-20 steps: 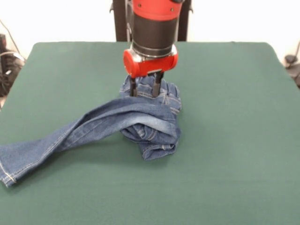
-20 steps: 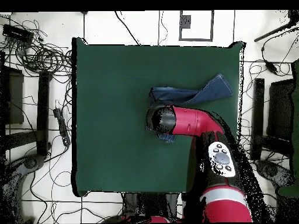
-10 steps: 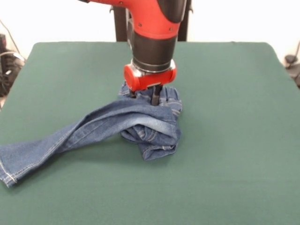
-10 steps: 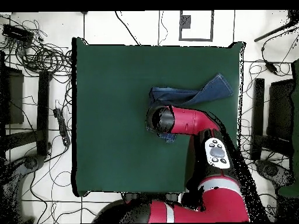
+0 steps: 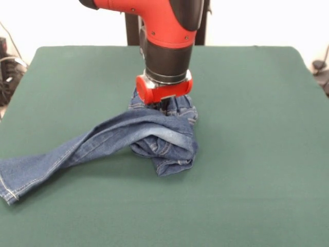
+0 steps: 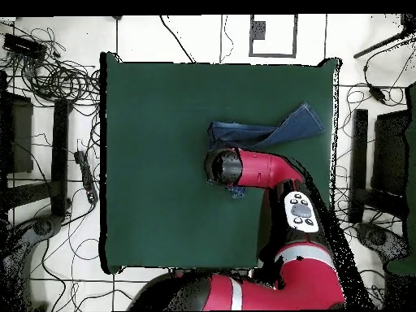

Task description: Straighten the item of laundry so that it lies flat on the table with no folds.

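The item of laundry, small blue denim jeans [image 5: 128,135], lies crumpled on the green table [image 5: 257,154]. One leg stretches out to the left front edge, and the rest is bunched in a folded heap near the middle. My gripper [image 5: 163,103] is pressed straight down into the back of that heap, its tips sunk in the fabric. In the overhead view the jeans [image 6: 268,130] run toward the table's [image 6: 162,162] right edge, and the arm's wrist [image 6: 223,166] covers the bunched part and the gripper.
The red arm [image 6: 272,171] reaches over the right half of the table from below. Cables [image 6: 57,77] and dark equipment [image 6: 16,134] lie on the floor on both sides of the table.
The gripper has come down from just above the heap into the denim, so its tips no longer show. The arm has moved down a little. The jeans have barely shifted.
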